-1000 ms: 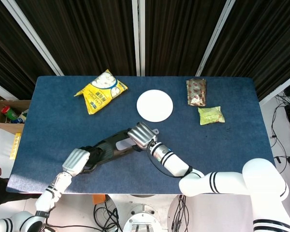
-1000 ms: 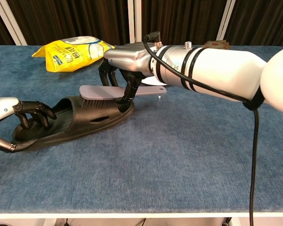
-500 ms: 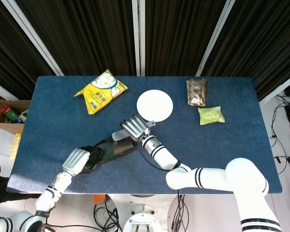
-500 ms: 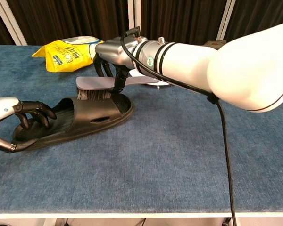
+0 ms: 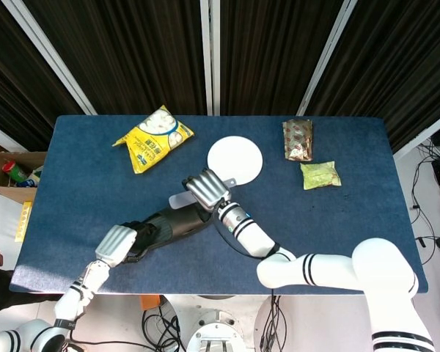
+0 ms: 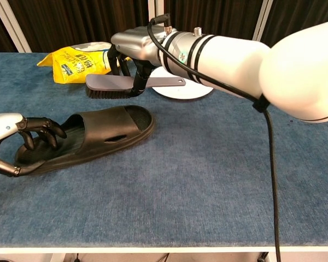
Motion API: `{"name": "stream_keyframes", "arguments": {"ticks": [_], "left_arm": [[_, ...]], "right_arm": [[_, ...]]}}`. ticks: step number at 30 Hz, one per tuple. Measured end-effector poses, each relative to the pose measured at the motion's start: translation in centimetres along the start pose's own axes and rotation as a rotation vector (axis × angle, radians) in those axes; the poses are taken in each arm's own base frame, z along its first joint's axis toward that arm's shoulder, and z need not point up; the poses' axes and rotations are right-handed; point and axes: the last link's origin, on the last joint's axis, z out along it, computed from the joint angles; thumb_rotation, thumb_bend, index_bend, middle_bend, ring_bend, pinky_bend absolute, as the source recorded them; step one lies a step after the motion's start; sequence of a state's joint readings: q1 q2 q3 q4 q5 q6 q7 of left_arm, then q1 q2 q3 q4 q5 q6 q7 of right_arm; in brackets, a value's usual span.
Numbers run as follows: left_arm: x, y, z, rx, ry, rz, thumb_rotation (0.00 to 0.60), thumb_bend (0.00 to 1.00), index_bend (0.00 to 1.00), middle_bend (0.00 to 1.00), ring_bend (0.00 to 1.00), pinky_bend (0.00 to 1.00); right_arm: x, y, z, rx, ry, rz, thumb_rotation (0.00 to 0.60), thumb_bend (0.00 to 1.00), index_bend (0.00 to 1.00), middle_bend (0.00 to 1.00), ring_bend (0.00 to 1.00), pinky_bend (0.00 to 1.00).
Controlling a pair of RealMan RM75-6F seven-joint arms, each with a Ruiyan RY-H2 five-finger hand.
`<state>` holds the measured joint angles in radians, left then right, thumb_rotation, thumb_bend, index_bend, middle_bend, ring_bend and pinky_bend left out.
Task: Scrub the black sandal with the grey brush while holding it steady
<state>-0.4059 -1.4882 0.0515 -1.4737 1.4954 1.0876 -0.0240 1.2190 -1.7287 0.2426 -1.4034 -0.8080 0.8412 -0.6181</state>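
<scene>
The sandal [image 6: 85, 136] lies on the blue table [image 6: 208, 180], near the front left, with its toe end pointing toward the middle. The left hand [image 6: 13, 144] holds the heel end, with its dark fingers [image 6: 41, 131] curled down into the foot bed, so the sandal is kept steady. The brush [image 6: 112, 86] is up in the air now, above the toe end and not touching it. A second ago its bristles were resting on the sandal, so it has been lifted up and back. The right hand [image 6: 132, 52] holds the brush from above, with its fingers wrapped around the middle of it; from the head view I cannot tell just how each finger sits. The sandal itself has not moved. This looks like the end of one scrub stroke, or a lift to start the next one, so the brush would need to come back down onto the sandal to keep scrubbing. Behind the brush is a white plate [image 6: 194, 90]. A yellow bag [image 6: 79, 63] lies further back on the left. Two small packets [image 5: 297, 139] [image 5: 320, 175] lie far off on the right.
</scene>
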Motion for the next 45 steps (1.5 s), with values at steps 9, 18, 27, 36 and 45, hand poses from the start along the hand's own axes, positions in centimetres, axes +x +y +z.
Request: {"name": "stream_keyframes", "arguments": {"ticks": [9, 18, 27, 36, 45], "left_arm": [[-0.1, 0.1, 0.2, -0.003, -0.003, 0.002, 0.581, 0.41, 0.27, 0.35, 0.3, 0.38], [0.0, 0.1, 0.2, -0.001, -0.004, 0.001, 0.581, 0.41, 0.27, 0.35, 0.3, 0.38], [-0.1, 0.0, 0.2, -0.001, -0.006, -0.003, 0.58, 0.41, 0.27, 0.35, 0.3, 0.38], [0.1, -0.2, 0.0, 0.005, 0.003, -0.005, 0.579, 0.43, 0.27, 0.35, 0.3, 0.38], [0.1, 0.0, 0.0, -0.002, 0.003, 0.0, 0.578, 0.42, 0.27, 0.35, 0.3, 0.38]], "right_arm": [[-0.6, -0.4, -3.1, 0.1, -0.084, -0.034, 0.6, 0.55, 0.94, 0.71, 0.61, 0.46], [-1.4, -1.1, -2.1, 0.091, -0.097, -0.048, 0.6, 0.55, 0.94, 0.71, 0.61, 0.46], [-1.2, -1.2, 0.0, 0.038, -0.058, -0.041, 0.6, 0.55, 0.94, 0.71, 0.61, 0.46], [-1.3, -0.6, 2.3, -0.025, -0.068, -0.053, 0.6, 0.54, 0.94, 0.71, 0.61, 0.46], [-0.8, 1.0, 2.7, -0.09, -0.04, -0.01, 0.6, 0.54, 0.94, 0.71, 0.61, 0.46]]}}
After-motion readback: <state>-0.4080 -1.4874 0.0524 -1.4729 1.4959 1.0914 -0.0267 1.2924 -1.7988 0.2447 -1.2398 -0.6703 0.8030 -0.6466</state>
